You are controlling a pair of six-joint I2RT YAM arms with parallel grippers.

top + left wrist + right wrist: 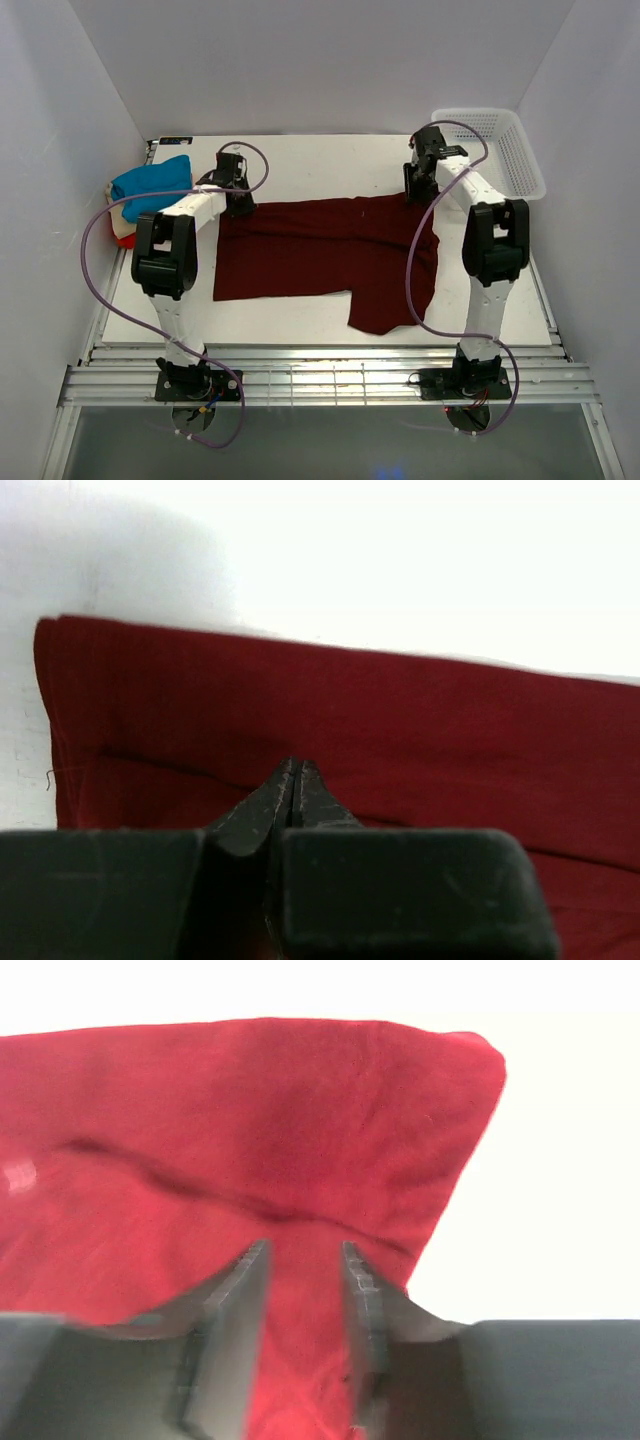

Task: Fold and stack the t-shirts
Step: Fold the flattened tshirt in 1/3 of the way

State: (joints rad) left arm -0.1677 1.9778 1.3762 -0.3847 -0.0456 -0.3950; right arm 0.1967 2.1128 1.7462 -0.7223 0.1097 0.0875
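Matt maroon cloth t-shirt (pixel 320 250)

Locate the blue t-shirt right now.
In the top view, the blue t-shirt sits at the table's far-left edge, atop a red-orange one, just left of the left gripper.

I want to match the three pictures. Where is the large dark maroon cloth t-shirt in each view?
Top external: the large dark maroon cloth t-shirt lies spread across the middle of the picture.
Left wrist: the t-shirt fills the lower half, behind the left gripper.
Right wrist: the t-shirt fills most of the frame, behind the right gripper.
Shared landmark: the white tabletop beyond its far edge.
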